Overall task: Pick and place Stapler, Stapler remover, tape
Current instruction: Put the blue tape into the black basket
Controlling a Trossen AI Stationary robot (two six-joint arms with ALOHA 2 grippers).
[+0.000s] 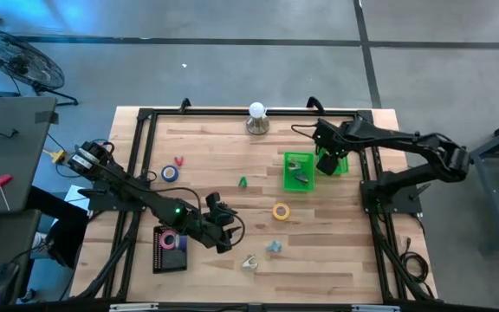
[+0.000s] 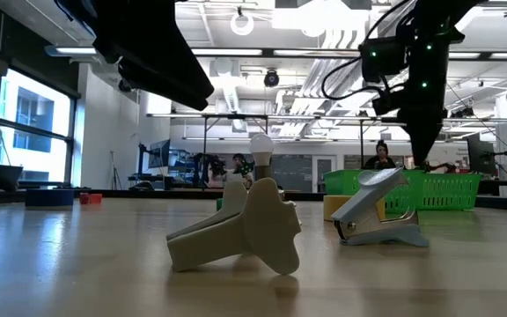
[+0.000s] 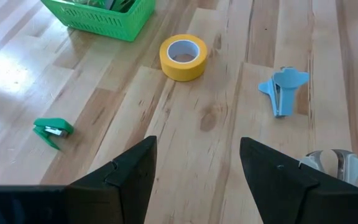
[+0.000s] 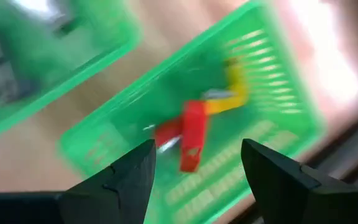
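Note:
My left gripper (image 3: 197,149) stands open near the table's front left (image 1: 223,230), touching nothing. Ahead of it on the wood lie a yellow tape roll (image 3: 183,56), a blue staple remover (image 3: 283,90), a small green stapler (image 3: 53,130) and a pale staple remover (image 3: 337,165). My right gripper (image 4: 197,155) hangs open, pointing down over a small green bin (image 4: 253,124) at the back right (image 1: 326,163). In that bin lie a red piece (image 4: 191,137) and a yellow piece (image 4: 232,93). A pink tape roll (image 1: 170,241) rests on a black box, and a blue tape roll (image 1: 170,173) lies at the left.
Another small green bin (image 1: 299,171) holding two grey objects stands beside the first one. A light bulb on a stand (image 1: 257,117) is at the far edge. A black frame (image 1: 145,117) borders the table. In the low view, the pale remover (image 2: 245,233) lies nearest.

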